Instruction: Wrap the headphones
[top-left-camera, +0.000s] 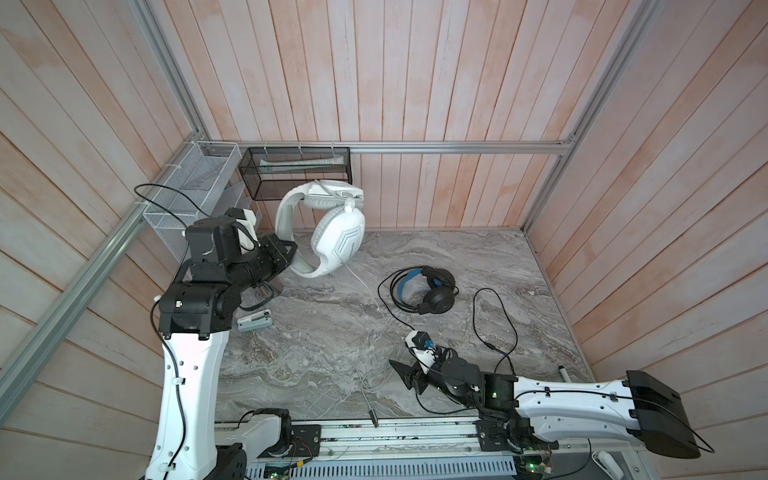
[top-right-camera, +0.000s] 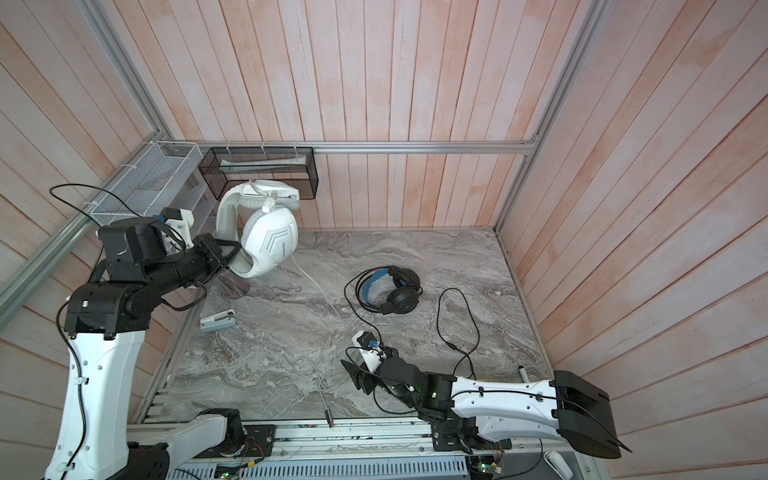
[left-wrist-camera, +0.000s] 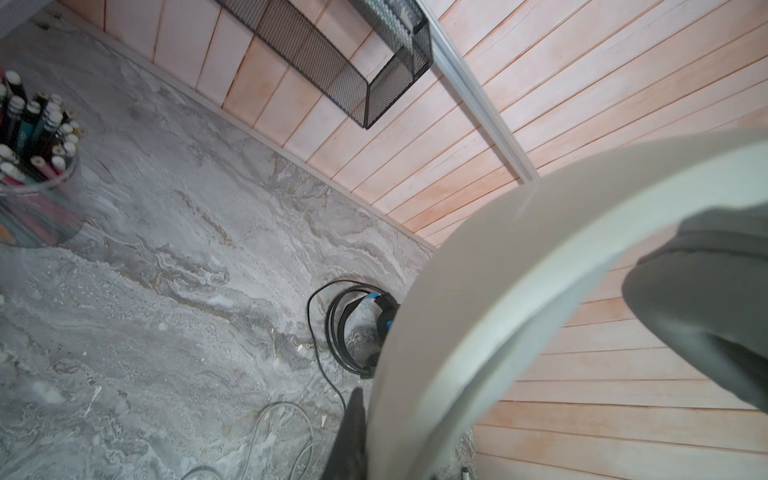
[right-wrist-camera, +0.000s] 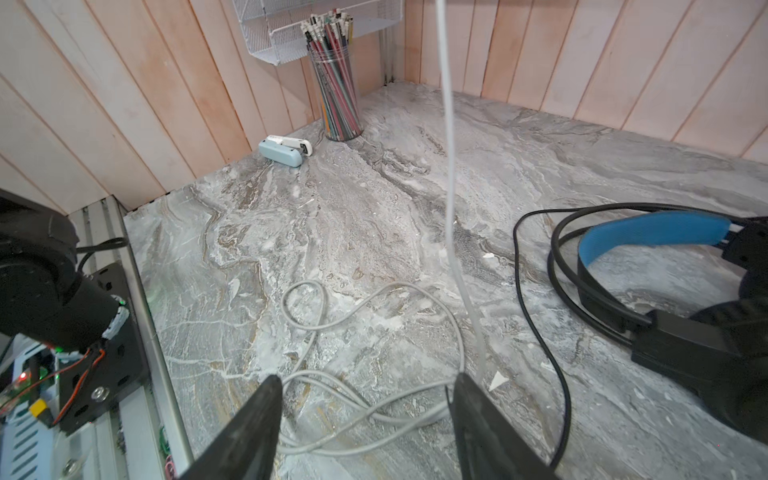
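The white headphones (top-left-camera: 337, 239) (top-right-camera: 270, 245) hang in the air at the back left, and my left gripper (top-left-camera: 292, 254) (top-right-camera: 230, 252) is shut on their headband (left-wrist-camera: 478, 316). Both fingers show beside the band in the left wrist view. Their white cable (right-wrist-camera: 446, 124) drops to a loose coil (top-left-camera: 365, 361) (right-wrist-camera: 374, 399) on the table. My right gripper (top-left-camera: 405, 376) (top-right-camera: 357, 376) (right-wrist-camera: 368, 380) stands open just above that coil, holding nothing. The black headphones (top-left-camera: 432, 291) (top-right-camera: 399, 297) (right-wrist-camera: 685, 332) with a blue-lined band lie mid-table, their black cable (top-left-camera: 494, 316) looping to the right.
A black mesh basket (top-left-camera: 297, 170) and a white wire basket (top-left-camera: 187, 195) hang on the back-left walls. A cup of pencils (right-wrist-camera: 336, 83) (left-wrist-camera: 37, 166) and a stapler (top-left-camera: 254, 322) (right-wrist-camera: 286, 151) stand at the left. A marker (top-left-camera: 563, 374) lies at the right edge.
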